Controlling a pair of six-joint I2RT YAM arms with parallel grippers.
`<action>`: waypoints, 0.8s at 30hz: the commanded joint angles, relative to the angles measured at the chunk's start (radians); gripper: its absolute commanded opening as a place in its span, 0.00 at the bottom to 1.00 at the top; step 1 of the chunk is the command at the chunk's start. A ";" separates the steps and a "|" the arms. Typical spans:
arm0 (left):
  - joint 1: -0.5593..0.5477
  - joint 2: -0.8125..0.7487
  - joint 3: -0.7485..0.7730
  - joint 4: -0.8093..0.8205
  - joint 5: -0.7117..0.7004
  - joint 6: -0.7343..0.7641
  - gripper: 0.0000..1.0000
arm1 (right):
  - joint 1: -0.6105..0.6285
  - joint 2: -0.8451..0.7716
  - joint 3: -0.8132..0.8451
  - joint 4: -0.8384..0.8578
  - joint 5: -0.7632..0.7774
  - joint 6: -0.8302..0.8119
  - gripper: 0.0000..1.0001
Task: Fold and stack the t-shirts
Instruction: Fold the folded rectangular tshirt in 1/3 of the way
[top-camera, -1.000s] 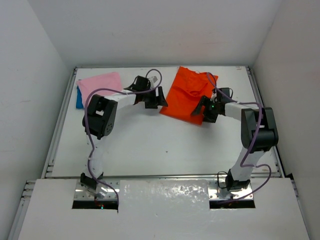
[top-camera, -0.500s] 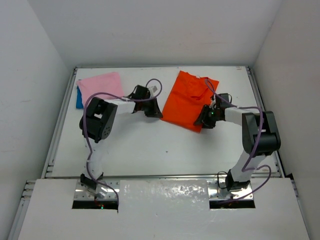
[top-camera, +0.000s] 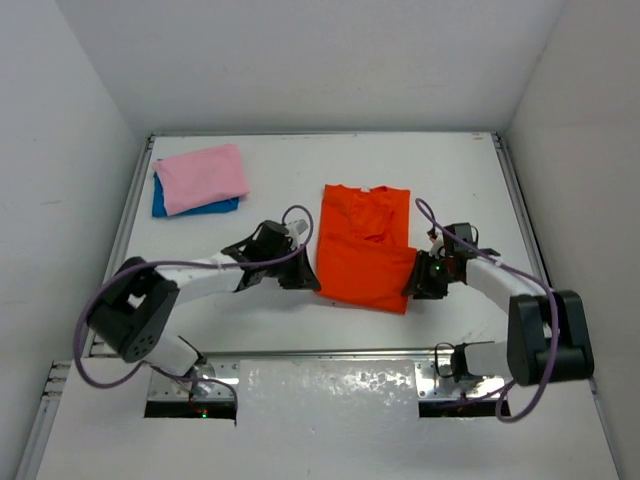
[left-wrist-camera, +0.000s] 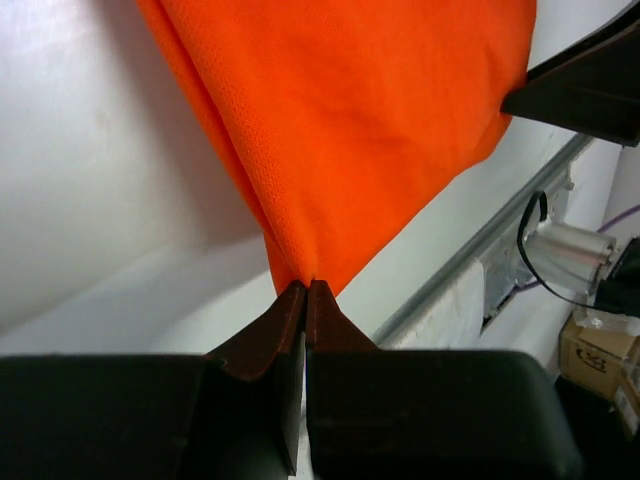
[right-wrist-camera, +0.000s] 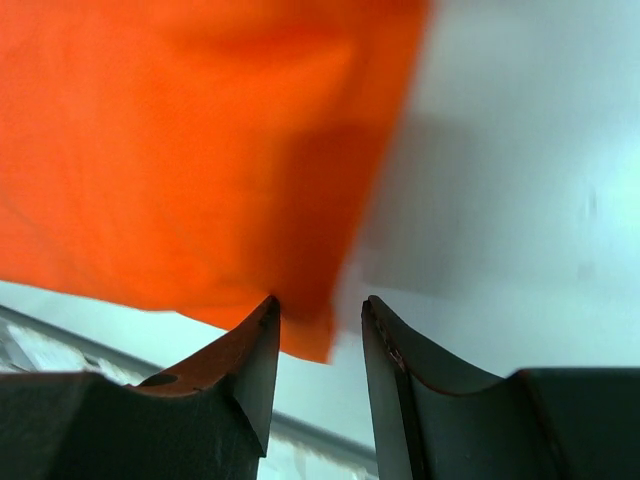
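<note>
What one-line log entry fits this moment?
left gripper: shut on orange shirt corner | right gripper: jaws apart at another corner | pink shirt: atop blue shirt

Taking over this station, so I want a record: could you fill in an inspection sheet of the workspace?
Surface: white table, metal rails along its sides.
Job's things: orange shirt lying mid-table, neck away from the arms; pink shirt folded on top of the blue shirt at the far left corner.
Clutter: nothing seen.
Grippers: left gripper shut on the orange shirt's near left corner; right gripper jaws apart, the near right corner between them.
Cables: purple cables loop along both arms.
Surroundings: white walls on three sides.
</note>
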 joint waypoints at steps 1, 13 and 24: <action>-0.015 -0.128 -0.079 0.021 -0.042 -0.083 0.00 | 0.007 -0.119 -0.052 -0.067 0.015 -0.034 0.38; -0.068 -0.346 -0.117 -0.212 -0.090 -0.097 0.49 | 0.007 -0.308 -0.037 -0.198 0.091 -0.045 0.41; 0.047 0.001 0.231 -0.277 -0.168 0.099 0.56 | 0.007 0.049 0.229 -0.043 0.088 0.044 0.56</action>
